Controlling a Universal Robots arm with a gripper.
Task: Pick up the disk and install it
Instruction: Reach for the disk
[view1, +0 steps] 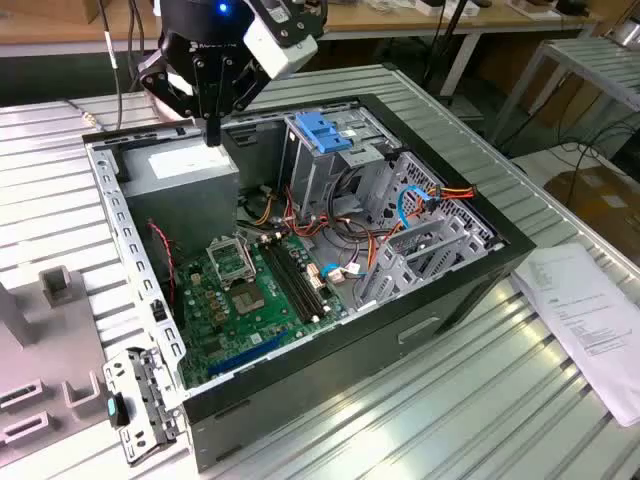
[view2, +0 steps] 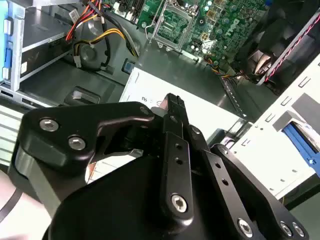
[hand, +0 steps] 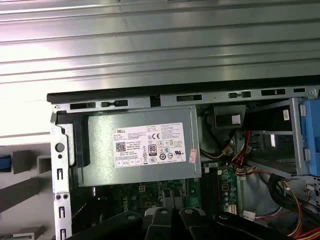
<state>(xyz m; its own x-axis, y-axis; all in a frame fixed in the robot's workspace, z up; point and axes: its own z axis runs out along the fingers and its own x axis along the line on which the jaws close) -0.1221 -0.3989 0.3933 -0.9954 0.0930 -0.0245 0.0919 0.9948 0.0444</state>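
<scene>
1. Starting with the disk (view2: 301, 141): what shows of it is a bright blue rail edge. It sits in a slot of a pale fixture (view2: 270, 146) outside the computer case (view1: 400, 340), across the perforated side wall from the gripper (view1: 212, 132).
2. The gripper hangs well apart from the disk, fingers drawn together with nothing between them.
3. Straight beneath the gripper is the power supply (hand: 140, 150), a grey box with a white label, tucked into one corner of the open case.
4. Further out from the tool but inside the case, the green motherboard (view1: 240, 295) lies flat on the floor beyond the supply. The grey drive cage (view1: 330, 175) stands just beside the supply, towards the exterior view's right, with a blue latch (view1: 320, 130) on top. Red, yellow and orange cables (view1: 440, 190) trail around the cage.
5. Outside the case, a printed paper sheet (view1: 585, 310) lies on the slatted table (view1: 450, 420), far from the gripper. A perforated metal bracket (view1: 140, 400) sits at the case's near corner.
6. Hard to make out:
   - The disk's silver body and label are cut off by the frame edge and the fixture's wall, so I cannot tell how it lies in there.
   - The cage's bays are in shadow.
   - In the first wrist view the gripper's finger ends run off the frame.
</scene>
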